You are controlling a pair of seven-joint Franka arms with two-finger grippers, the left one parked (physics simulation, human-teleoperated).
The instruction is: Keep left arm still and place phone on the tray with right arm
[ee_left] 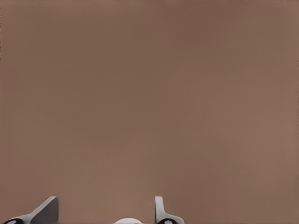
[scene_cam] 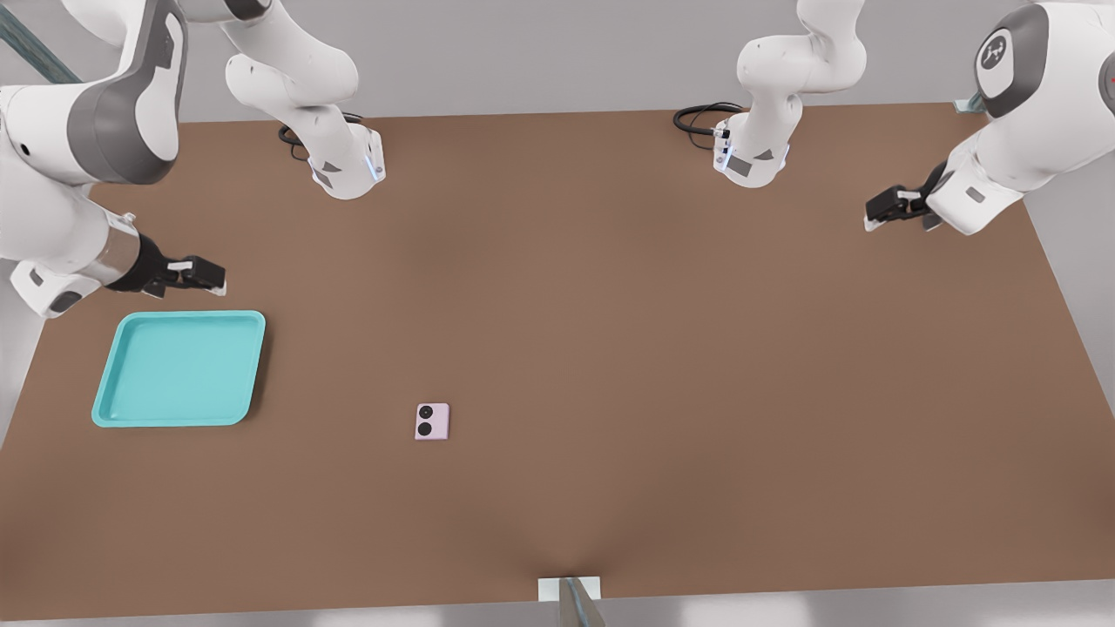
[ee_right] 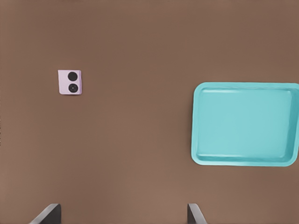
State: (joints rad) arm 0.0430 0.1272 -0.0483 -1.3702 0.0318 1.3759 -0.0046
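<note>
The pale pink phone (scene_cam: 432, 421) lies flat on the brown table, its two black lenses facing up, a little toward the front edge. The empty turquoise tray (scene_cam: 180, 368) rests to the front view's left of the phone, with bare table between them. My gripper (scene_cam: 209, 278) hovers just behind the tray's back edge, at the front view's left. The right wrist view looks down on the phone (ee_right: 70, 82) and the tray (ee_right: 245, 123); there the gripper (ee_right: 122, 215) is open, its fingertips (ee_right: 47, 214) wide apart with nothing between them.
Two white arm bases (scene_cam: 348, 165) (scene_cam: 753, 157) with black cables stand along the table's back edge. The logo-marked arm's gripper (scene_cam: 890, 207) hangs over the front view's right side. A small grey mount (scene_cam: 571, 596) sits at the front edge.
</note>
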